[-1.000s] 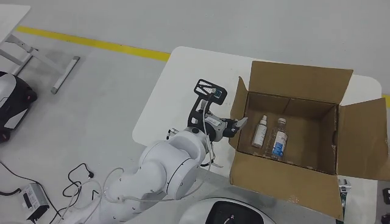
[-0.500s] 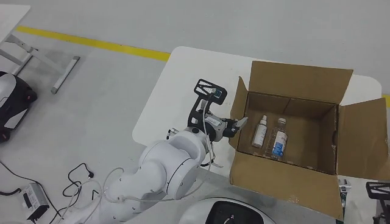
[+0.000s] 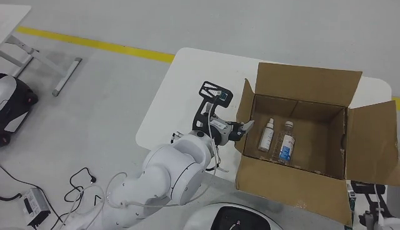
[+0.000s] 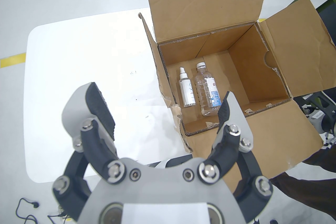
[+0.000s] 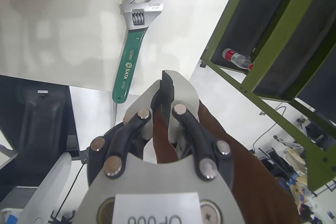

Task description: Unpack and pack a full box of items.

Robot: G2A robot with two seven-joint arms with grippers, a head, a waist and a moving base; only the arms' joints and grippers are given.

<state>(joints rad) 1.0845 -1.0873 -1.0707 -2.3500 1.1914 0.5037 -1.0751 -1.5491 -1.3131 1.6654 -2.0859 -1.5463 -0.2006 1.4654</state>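
An open cardboard box (image 3: 294,186) (image 4: 249,135) stands on the white table (image 3: 194,80). On its floor lie a white spray bottle (image 3: 267,135) (image 4: 187,88) and a clear water bottle (image 3: 287,141) (image 4: 207,91), side by side by the wall nearest my left gripper. That left gripper (image 3: 242,129) (image 4: 160,93) hangs open and empty just outside that wall. My right gripper (image 5: 164,83) (image 3: 369,195) is shut and empty off the box's near right corner, above the table edge.
A green-handled adjustable wrench (image 5: 131,51) lies on the table ahead of the right gripper. A green metal shelf frame (image 5: 262,25) stands beside the table with a red-capped bottle (image 5: 236,58) in it. The box flaps (image 3: 375,142) stand open.
The right arm has come into the top view at the lower right and moved left toward the box's near corner. The left arm, box and bottles have not moved.
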